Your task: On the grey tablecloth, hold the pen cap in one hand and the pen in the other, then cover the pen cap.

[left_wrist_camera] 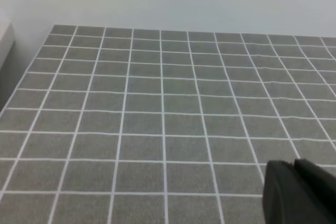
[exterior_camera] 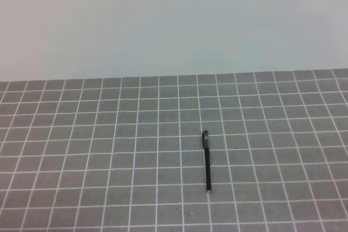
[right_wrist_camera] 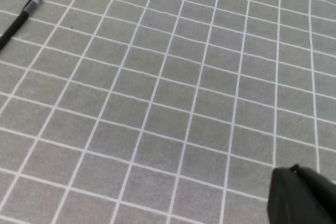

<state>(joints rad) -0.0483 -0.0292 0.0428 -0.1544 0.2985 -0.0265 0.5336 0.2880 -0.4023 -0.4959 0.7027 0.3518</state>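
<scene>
The large flat grey tablecloth (exterior_camera: pixel 109 150), marked with a grid of thin white lines forming small squares, covers the whole work surface up to a pale plain wall at the far side.

One long, thin black pen (exterior_camera: pixel 206 161) lies flat on the cloth, slightly right of centre and toward the near edge in the high view. It runs almost straight from far to near, roughly along a grid line, and spans about three squares. Its far end is thicker and darker, with a small pale glint; that thicker section looks like the short dark pen cap (exterior_camera: pixel 205 138), sitting in line with the pen body. I cannot tell from these views whether it is seated fully. The near end narrows to a small light point.

My right wrist view shows the same pen at the far left corner, lying diagonally, thick end farthest.

My left claw (left_wrist_camera: pixel 296 192) appears only as a dark blunt shape at the near right corner of its own view, above bare cloth. Its two black fingers are pressed together, holding nothing.

My right claw (right_wrist_camera: pixel 302 195) appears likewise, closed together on nothing, well apart from the pen.
</scene>
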